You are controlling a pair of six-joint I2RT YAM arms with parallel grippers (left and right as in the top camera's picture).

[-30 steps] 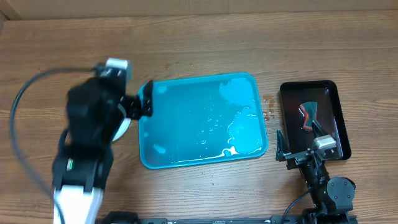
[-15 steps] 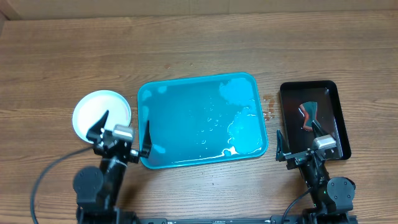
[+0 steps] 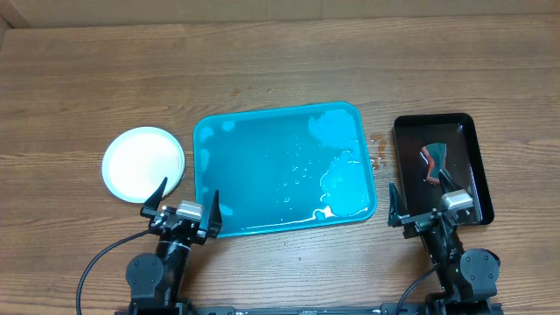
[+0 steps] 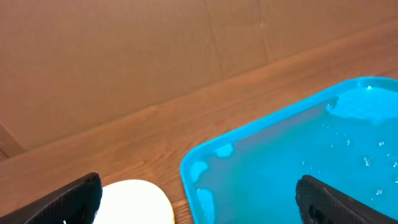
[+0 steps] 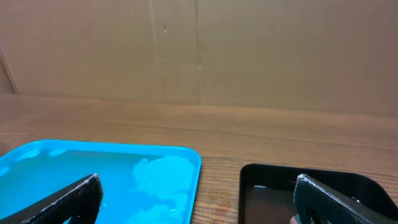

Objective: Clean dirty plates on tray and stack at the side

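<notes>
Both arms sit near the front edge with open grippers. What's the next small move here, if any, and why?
Probably none: leave both arms parked. The tray holds only water and suds, no plate. The plates sit on the table to its left, though their count can't be told from above. The left gripper and right gripper are open and empty.

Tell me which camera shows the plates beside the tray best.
Overhead: the plates show whole, left of the tray. The left wrist view catches only their pale top edge; the right wrist view shows none.
</notes>
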